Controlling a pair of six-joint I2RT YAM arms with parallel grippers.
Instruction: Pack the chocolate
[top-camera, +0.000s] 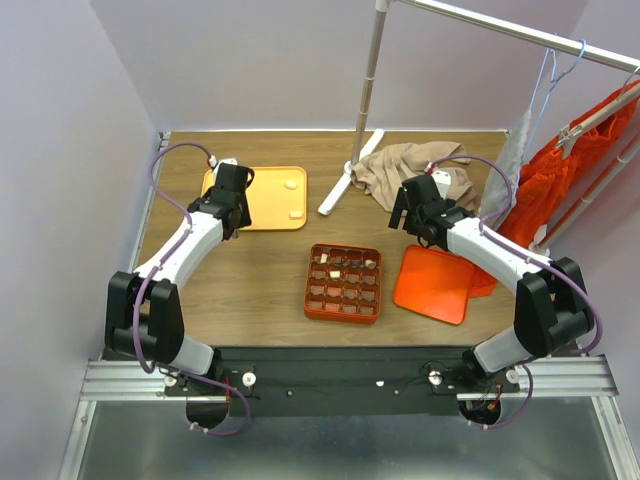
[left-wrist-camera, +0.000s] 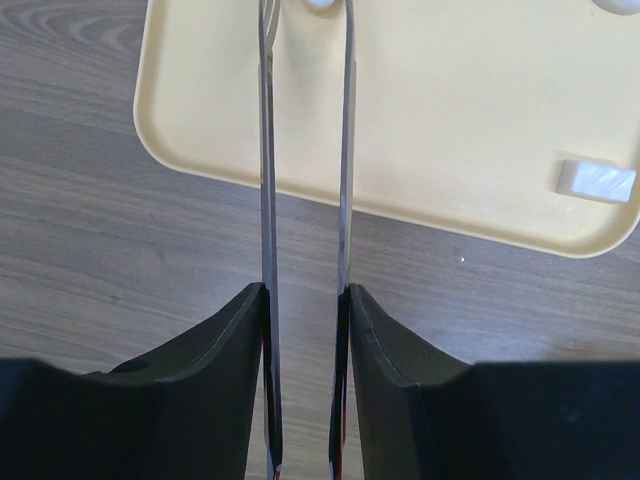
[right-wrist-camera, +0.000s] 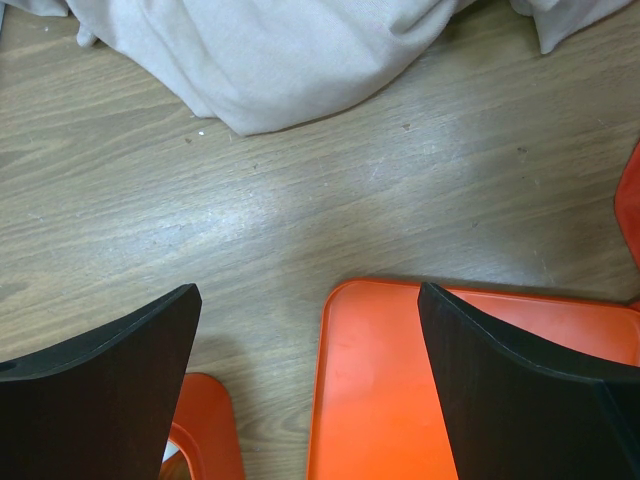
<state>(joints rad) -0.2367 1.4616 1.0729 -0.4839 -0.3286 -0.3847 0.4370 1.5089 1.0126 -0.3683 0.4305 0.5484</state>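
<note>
My left gripper (top-camera: 230, 195) (left-wrist-camera: 306, 290) is shut on a pair of metal tweezers (left-wrist-camera: 268, 180) whose two blades stand slightly apart. The blades reach over the pale yellow tray (left-wrist-camera: 450, 110), and their tips are at a cream-white chocolate (left-wrist-camera: 320, 3) on the view's top edge. Another white chocolate (left-wrist-camera: 597, 180) lies on the tray's right side. The top view shows two white pieces (top-camera: 290, 183) on this tray (top-camera: 255, 205). The orange gridded box (top-camera: 343, 283) holds several brown and white chocolates in its far rows. My right gripper (top-camera: 410, 215) (right-wrist-camera: 308, 292) stands open and empty above the flat orange tray (right-wrist-camera: 400, 380).
A beige cloth (top-camera: 410, 170) lies bunched at the back right, just beyond the right gripper. A white rack pole and its foot (top-camera: 350, 175) stand at the back centre. Orange clothing (top-camera: 580, 170) hangs at the far right. The flat orange tray (top-camera: 435, 283) lies right of the box.
</note>
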